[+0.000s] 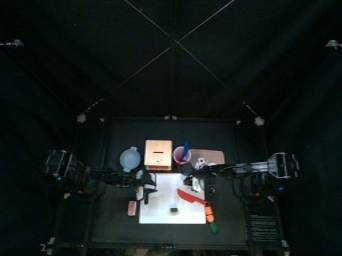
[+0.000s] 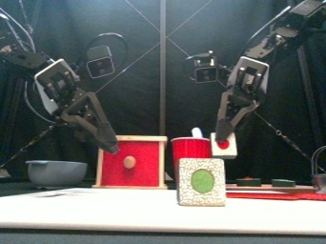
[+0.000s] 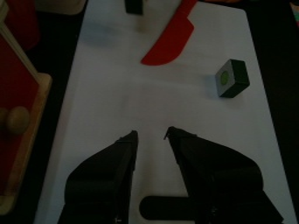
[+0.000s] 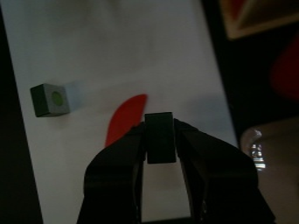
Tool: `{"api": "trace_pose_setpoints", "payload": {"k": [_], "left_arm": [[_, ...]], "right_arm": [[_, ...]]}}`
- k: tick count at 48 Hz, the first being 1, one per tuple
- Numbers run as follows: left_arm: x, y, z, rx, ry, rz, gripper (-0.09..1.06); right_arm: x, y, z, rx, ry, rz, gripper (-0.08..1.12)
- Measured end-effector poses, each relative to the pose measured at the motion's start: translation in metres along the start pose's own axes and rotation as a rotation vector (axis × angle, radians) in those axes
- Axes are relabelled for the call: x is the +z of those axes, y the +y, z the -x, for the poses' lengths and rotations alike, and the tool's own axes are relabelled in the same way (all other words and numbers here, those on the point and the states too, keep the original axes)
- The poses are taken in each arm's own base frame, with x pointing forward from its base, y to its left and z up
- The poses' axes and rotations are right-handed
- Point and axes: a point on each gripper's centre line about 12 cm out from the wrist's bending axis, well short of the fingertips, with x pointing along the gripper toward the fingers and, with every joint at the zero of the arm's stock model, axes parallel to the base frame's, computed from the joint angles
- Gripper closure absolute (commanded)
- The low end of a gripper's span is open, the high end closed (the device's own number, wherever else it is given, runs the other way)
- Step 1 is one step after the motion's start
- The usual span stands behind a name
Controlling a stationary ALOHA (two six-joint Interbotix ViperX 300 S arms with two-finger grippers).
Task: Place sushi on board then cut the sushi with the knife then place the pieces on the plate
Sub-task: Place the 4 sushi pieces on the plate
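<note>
Black curtains hang round a small table, and the white board [image 1: 167,222] takes up the middle of its front half. A red knife [image 1: 206,207] lies flat on the board's right side, with neither arm touching it. One loose piece [image 2: 200,181] of sushi stands on the board about midway across. Its green centre faces the room, and it is well apart from both arms. The right gripper [image 4: 160,120] is clamped on a dark block [image 4: 160,140], which I take for another slice of the roll. It holds the block raised above the board, in front of the red cup [image 2: 192,152]. The left gripper [image 3: 152,134] hangs over the board's left part, its jaws parted and nothing between them.

From where I stand, the first two steps look finished: the roll is on the board and in pieces, and the knife is set down. What's left is the last step, carrying pieces to the plate. I can't pick out the plate for certain, so I can't say whether any piece has reached it. At least the held block and the loose piece have yet to go.
</note>
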Motion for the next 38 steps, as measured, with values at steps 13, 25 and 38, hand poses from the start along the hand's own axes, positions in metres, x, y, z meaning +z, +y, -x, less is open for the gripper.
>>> {"api": "trace_pose_setpoints", "payload": {"k": [13, 25, 38], "left_arm": [[0.0, 0.0, 0.0, 0.001, 0.0, 0.002, 0.22], [0.0, 0.002, 0.0, 0.004, 0.001, 0.002, 0.22], [0.0, 0.002, 0.0, 0.004, 0.001, 0.002, 0.22]], "right_arm": [[-0.037, -0.056, 0.029, -0.118, 0.002, -0.116, 0.5], [-0.053, -0.088, 0.031, -0.201, 0.037, -0.155, 0.46], [-0.057, -0.095, 0.024, -0.216, 0.061, -0.167, 0.27]]}}
